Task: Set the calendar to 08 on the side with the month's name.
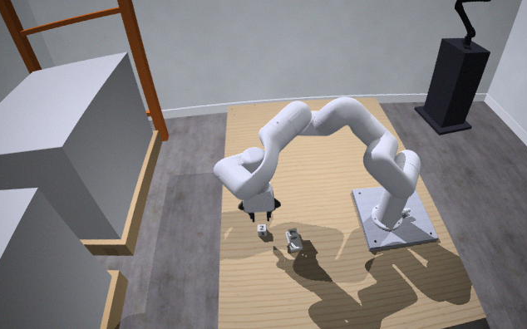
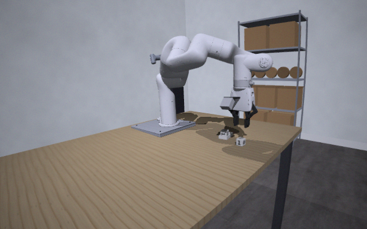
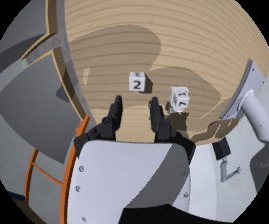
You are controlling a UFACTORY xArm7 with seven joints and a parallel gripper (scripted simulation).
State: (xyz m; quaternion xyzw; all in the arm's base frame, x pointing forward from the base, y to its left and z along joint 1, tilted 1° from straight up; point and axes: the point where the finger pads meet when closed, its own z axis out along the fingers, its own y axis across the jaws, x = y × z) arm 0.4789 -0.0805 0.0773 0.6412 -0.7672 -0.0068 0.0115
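Observation:
A white cube (image 1: 262, 230) (image 2: 241, 141) (image 3: 137, 81) stands on the table beside the tray. A 2 shows on its top in the top view and a 1 on a side in the exterior view. The small white tray (image 1: 296, 247) (image 2: 224, 137) lies on the table. A second cube (image 1: 292, 233) (image 3: 179, 101) is at the tray, with a 7-like digit visible in the wrist view; whether it lies flat is too small to tell. My gripper (image 1: 261, 218) (image 2: 241, 126) (image 3: 136, 103) is half open and empty, pointing down above the table near the loose cube.
The arm's base plate (image 1: 363, 224) (image 2: 145, 130) is bolted to the table (image 1: 253, 291) (image 2: 95, 173). The table's edge runs close by the loose cube. Large grey boxes (image 1: 96, 125) and an orange frame (image 1: 139, 62) stand beyond that edge.

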